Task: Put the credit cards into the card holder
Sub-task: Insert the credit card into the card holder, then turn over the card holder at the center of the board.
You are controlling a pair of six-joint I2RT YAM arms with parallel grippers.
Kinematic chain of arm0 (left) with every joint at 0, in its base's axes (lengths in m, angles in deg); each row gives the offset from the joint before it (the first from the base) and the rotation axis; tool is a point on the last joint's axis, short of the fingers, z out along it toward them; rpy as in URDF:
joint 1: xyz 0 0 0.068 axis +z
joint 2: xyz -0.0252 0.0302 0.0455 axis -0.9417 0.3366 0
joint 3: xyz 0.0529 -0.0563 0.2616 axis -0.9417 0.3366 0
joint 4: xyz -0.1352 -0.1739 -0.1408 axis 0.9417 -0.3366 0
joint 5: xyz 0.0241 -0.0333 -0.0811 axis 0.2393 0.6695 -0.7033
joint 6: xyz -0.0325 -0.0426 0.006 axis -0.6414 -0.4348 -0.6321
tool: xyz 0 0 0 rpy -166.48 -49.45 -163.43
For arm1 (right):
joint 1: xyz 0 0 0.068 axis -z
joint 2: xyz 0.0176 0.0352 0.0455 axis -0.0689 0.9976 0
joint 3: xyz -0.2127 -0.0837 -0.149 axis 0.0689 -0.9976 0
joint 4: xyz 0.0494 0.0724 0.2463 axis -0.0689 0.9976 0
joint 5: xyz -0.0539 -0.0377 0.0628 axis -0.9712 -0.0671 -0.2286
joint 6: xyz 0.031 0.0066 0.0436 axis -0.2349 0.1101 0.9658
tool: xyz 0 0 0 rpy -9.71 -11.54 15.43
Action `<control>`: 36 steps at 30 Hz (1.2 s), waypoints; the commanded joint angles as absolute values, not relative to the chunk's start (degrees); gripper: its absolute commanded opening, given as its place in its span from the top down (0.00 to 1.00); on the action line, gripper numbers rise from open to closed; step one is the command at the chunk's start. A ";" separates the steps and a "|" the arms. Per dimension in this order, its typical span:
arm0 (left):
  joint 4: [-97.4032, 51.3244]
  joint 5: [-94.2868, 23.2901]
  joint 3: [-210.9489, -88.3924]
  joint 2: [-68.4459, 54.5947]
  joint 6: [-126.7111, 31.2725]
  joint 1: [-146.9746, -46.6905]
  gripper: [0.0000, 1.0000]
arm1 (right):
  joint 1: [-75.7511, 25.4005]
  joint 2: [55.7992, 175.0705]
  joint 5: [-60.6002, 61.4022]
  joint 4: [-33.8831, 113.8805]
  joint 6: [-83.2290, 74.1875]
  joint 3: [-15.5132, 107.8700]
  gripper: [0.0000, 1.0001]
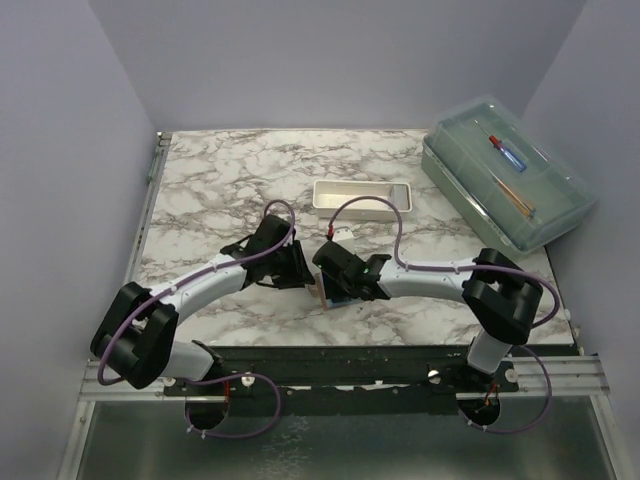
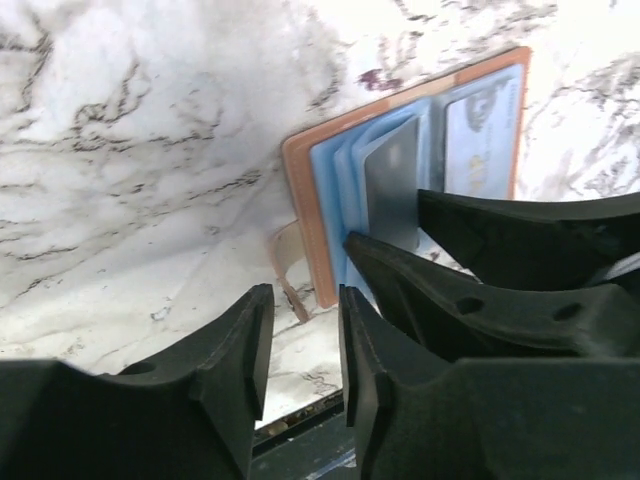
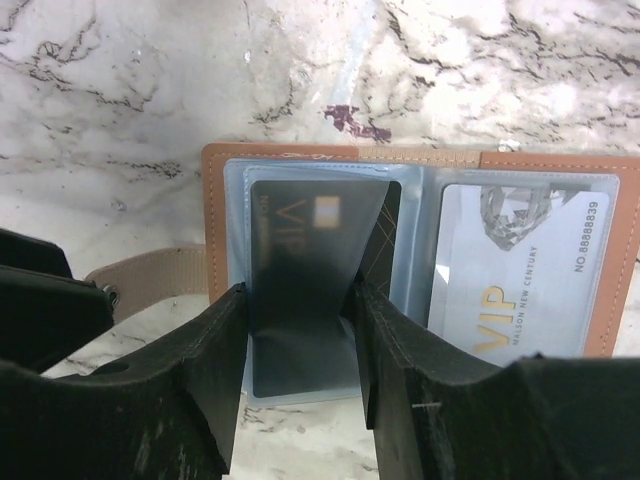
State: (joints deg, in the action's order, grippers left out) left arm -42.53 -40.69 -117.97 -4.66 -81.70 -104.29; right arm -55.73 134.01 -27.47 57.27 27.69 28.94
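Observation:
The card holder (image 3: 214, 200) lies open on the marble table, tan outside and blue-grey inside; it also shows under both grippers (image 1: 327, 298) and in the left wrist view (image 2: 300, 190). A pale credit card (image 3: 520, 270) marked VIP sits in its right panel (image 2: 480, 130). A dark credit card (image 3: 300, 240) stands tilted at the left panel (image 2: 392, 180), and my right gripper (image 3: 300, 315) (image 1: 338, 272) is shut on its side edges. My left gripper (image 2: 303, 315) (image 1: 298, 268) is open and empty, just beside the holder's left edge.
The holder's tan strap (image 3: 150, 275) lies out to its left on the table. A white rectangular tray (image 1: 360, 197) stands behind the grippers. At the back right sits a large clear lidded box (image 1: 505, 185). The table's front edge (image 1: 380, 348) is close below the holder.

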 commanded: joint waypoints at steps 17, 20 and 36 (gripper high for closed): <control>-36.34 -52.75 -124.98 1.89 -87.20 -103.60 0.49 | -51.57 122.66 -13.59 36.83 27.13 10.87 0.52; -33.82 -53.94 -124.94 3.86 -88.34 -103.55 0.51 | -51.10 122.59 -13.00 36.42 27.08 10.43 0.52; -30.69 -51.10 -121.74 4.43 -89.45 -103.47 0.53 | -50.50 122.28 -11.82 35.74 27.42 9.64 0.53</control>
State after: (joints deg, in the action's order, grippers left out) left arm -31.01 -52.54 -123.30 5.85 -89.24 -103.70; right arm -50.68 122.82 -13.48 35.90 27.60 11.23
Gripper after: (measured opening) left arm 0.464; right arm 0.476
